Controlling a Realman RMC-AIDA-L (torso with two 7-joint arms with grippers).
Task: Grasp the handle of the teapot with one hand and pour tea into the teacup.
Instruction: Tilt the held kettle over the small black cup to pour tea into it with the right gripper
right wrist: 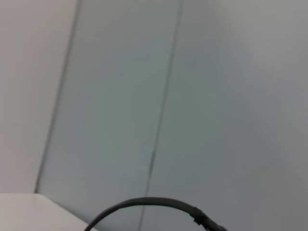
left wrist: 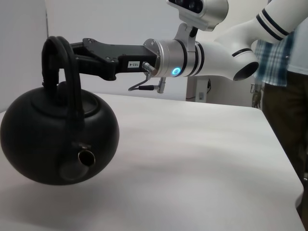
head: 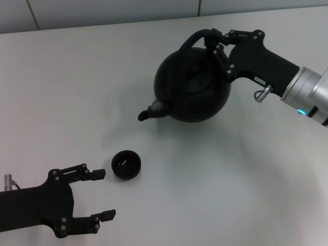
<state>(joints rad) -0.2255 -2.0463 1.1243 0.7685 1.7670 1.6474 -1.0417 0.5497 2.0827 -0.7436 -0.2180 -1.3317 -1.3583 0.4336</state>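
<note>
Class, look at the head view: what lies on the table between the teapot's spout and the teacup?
Nothing: in the head view only bare white table separates the teapot spout and the teacup.

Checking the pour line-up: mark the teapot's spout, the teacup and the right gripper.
spout (head: 148,112): head view, on its stubby tip.
teacup (head: 126,164): head view, on its dark inside.
right gripper (head: 214,42): head view, between the fingertips shut on the handle (head: 190,42).

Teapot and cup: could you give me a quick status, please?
Right gripper shut on handle, teapot lifted. Left gripper open beside teacup. Path clear.
</note>
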